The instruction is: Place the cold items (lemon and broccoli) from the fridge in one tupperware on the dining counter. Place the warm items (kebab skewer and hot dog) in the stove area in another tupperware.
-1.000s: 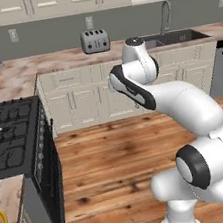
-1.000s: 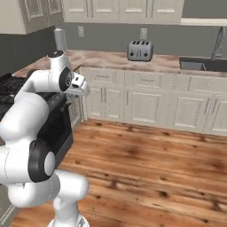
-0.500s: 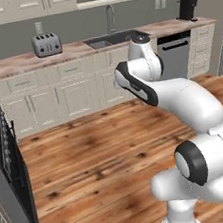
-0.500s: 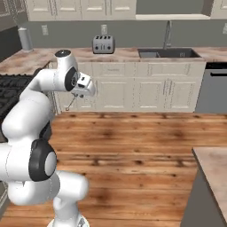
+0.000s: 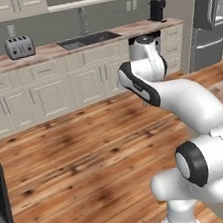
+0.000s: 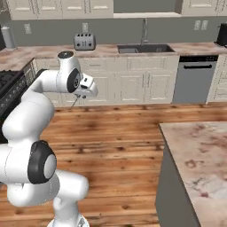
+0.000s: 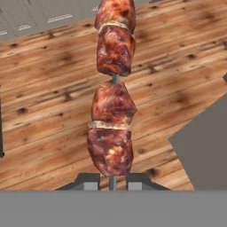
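The kebab skewer (image 7: 113, 128) carries several browned meat chunks and points away from the hand over the wooden floor. My gripper (image 7: 112, 182) is shut on the skewer's thin stick, just below the lowest chunk. In the right base view the gripper (image 6: 83, 91) hangs in front of the cabinets, with the skewer (image 6: 76, 101) slanting down from it as a thin line. The lemon, broccoli, hot dog and tupperwares are out of view.
The marbled dining counter (image 6: 199, 159) stands at the right, and its grey side (image 7: 204, 150) shows in the hand view. The stove (image 6: 9, 88) is at the left. Sink (image 6: 144, 48), toaster (image 6: 84, 41) and dishwasher (image 6: 195, 77) line the back wall. The fridge (image 5: 210, 13) stands at the far right.
The base has turned right, so both views swept from the stove toward the sink, fridge and dining counter. The arm keeps its pose with the skewer still held.
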